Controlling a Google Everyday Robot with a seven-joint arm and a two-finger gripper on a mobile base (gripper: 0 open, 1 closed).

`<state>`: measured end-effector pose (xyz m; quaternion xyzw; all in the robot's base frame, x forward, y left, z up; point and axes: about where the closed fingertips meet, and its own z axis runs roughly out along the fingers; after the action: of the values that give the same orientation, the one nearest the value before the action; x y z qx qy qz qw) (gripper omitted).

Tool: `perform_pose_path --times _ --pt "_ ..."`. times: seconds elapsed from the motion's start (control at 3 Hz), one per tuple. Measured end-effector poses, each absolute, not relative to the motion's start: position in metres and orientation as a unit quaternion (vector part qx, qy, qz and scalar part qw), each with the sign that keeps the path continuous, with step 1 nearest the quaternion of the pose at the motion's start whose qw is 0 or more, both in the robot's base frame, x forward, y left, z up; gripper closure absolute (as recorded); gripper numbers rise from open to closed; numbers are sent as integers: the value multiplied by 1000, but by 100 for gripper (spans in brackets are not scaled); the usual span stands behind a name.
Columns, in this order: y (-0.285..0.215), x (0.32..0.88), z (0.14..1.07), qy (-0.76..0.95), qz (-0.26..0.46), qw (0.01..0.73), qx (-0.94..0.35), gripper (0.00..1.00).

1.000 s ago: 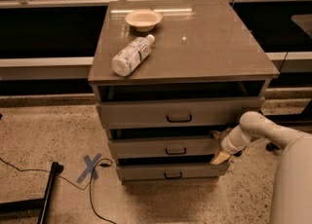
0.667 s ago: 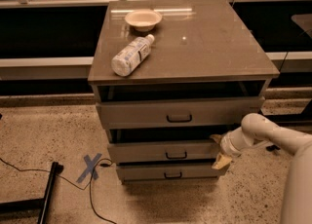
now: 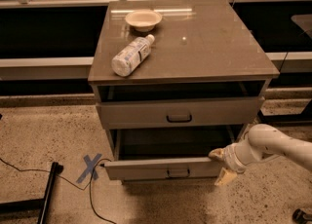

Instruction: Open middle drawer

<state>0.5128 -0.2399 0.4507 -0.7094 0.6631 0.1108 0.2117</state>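
Floor, left: blue tape cross [image 3: 90, 167] on speckled flooring. Cabinet surface [image 3: 204, 47]: plastic bottle [image 3: 130, 56] lying on its side, bowl [image 3: 143, 19] near it, further back. Middle drawer [image 3: 146, 169] stands pulled out beneath the top drawer [image 3: 136, 113]; its interior is dark and the contents cannot be discerned. Tool [image 3: 222, 165] at the drawer front's right end; it is part open.
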Motion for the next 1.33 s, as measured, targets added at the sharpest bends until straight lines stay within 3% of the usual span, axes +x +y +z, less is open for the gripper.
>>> perform_pose_path --times 0.67,1.33 --pt "-235 461 474 661 135 212 -707 30" --pt "-251 521 512 667 120 233 -697 33"
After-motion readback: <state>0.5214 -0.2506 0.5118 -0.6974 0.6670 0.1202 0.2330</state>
